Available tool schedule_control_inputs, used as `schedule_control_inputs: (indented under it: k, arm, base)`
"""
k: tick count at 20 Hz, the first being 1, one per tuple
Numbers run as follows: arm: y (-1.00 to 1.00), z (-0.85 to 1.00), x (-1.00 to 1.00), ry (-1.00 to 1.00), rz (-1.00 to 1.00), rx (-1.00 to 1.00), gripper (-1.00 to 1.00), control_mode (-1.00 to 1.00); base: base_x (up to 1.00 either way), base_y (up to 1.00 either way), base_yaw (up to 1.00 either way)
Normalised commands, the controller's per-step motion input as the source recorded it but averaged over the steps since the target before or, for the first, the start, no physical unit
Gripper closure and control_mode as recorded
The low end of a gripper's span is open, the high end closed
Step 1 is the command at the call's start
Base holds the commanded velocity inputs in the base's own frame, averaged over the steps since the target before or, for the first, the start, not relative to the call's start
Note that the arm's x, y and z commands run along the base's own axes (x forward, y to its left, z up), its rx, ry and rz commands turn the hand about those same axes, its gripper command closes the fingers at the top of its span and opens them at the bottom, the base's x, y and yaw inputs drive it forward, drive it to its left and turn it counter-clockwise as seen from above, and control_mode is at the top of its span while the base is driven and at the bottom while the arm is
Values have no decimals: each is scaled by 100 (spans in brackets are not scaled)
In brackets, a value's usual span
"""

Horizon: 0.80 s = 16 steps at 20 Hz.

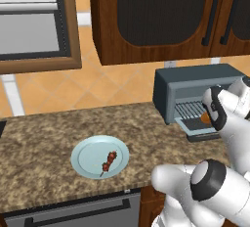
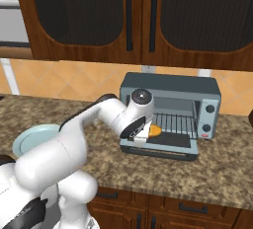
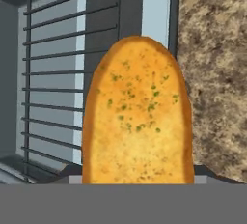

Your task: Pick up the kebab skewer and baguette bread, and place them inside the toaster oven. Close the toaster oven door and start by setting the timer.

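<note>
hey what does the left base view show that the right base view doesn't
Left base view alone: the kebab skewer lying on the light blue plate.

Right base view alone: the toaster oven's knobs on its right side.

Both: the toaster oven on the granite counter, its door dropped open, the baguette bread at the wire rack, with the gripper on it.
</note>
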Motion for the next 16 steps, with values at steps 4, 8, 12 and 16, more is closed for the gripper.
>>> schedule_control_inputs:
  k: [4,8,12,16]
  arm:
    - [-24,53,24,-3,-12,0,100,-100]
    - [4,23,30,-2,-4,0,100,-100]
    - [12,-18,10,-1,-4,0,100,-100]
    - [14,-26,3,0,-4,0,100,-100]
  base:
    - [0,0,0]
    - [0,0,0]
    - [0,0,0]
    - [0,0,0]
